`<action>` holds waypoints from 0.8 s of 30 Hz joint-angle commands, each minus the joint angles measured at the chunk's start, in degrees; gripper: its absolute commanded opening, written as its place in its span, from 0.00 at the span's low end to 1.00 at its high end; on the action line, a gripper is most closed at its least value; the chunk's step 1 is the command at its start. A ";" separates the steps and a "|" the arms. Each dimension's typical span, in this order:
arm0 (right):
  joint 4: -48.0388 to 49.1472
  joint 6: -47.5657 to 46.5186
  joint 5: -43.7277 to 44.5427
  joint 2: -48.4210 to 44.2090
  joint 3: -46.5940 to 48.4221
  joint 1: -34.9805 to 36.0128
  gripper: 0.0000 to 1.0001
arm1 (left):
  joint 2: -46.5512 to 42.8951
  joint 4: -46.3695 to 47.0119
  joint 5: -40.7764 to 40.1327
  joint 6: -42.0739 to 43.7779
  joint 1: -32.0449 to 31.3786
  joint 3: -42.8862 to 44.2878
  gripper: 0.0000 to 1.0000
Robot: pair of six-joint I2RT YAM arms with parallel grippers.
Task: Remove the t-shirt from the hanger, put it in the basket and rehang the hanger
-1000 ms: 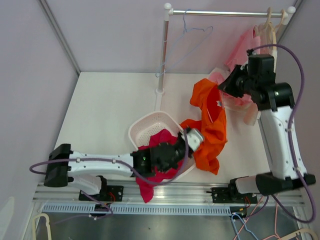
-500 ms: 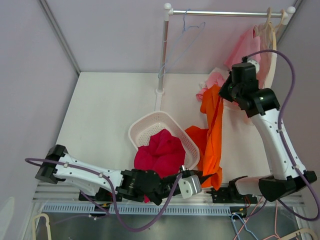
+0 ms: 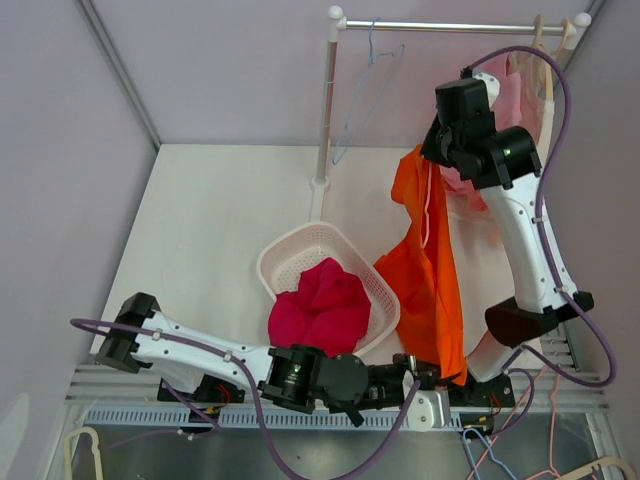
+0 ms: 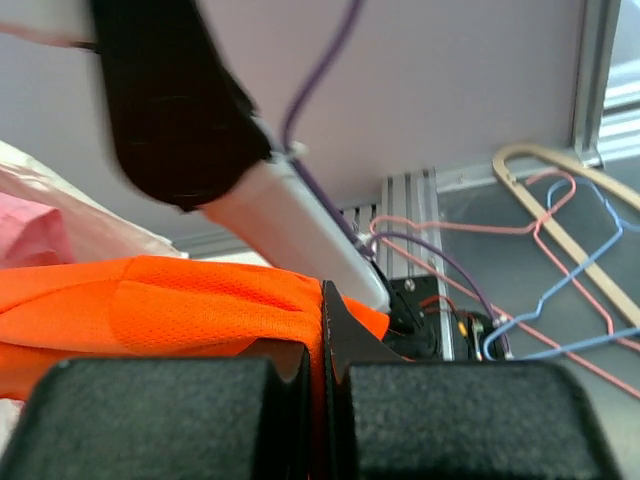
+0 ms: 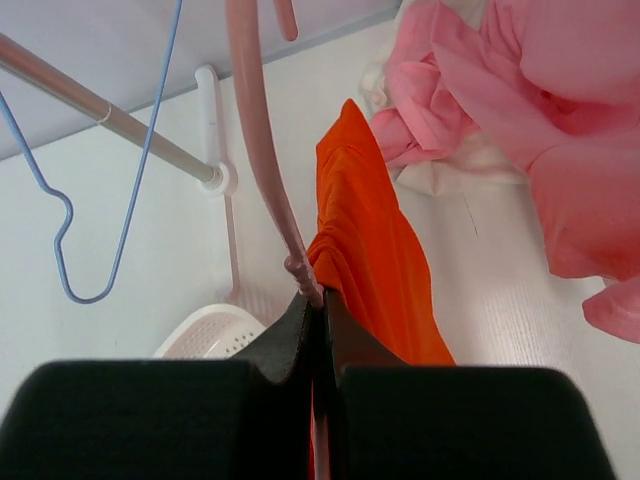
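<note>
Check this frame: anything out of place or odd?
Two things. The red cloth spills over the basket rim on its near side. Loose hangers lie among cables below the table's near edge. The orange t-shirt, taut between left gripper and right gripper, looks intended.

Post (image 3: 327,110) stands at the back centre of the table (image 3: 220,220); the clothes rail (image 3: 450,27) runs right from its top. A wire hanger (image 5: 148,130) hangs on the rail just right of the post. Hung garments (image 3: 510,90) crowd the rail's right end.

Basket (image 3: 290,255) sits mid-table, in front of the post, with a garment (image 3: 320,305) heaped in it.

The t-shirt (image 3: 430,270) stretches just right of the basket, from the back right down to the near edge. Its top is on the hanger (image 5: 262,150), pinched in the right gripper (image 5: 318,300) in front of the hung garments. Its lower end is pinched in the left gripper (image 4: 318,300) by the arm bases.

Loose hangers (image 4: 570,230) lie below the table's near edge, at right.
</note>
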 commanded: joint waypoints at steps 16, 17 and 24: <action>-0.90 -1.25 -30.03 -5.44 4.03 -9.87 0.00 | -11.73 -3.04 -8.54 -26.03 21.13 -25.01 0.01; -0.90 -1.51 -31.17 -5.88 3.77 -9.87 0.00 | -12.61 -3.31 -8.81 -28.66 22.20 -25.27 0.01; 2.34 -2.04 -25.92 -16.94 -6.32 -5.57 0.00 | -18.50 -13.15 -3.99 -32.91 33.10 -11.68 0.00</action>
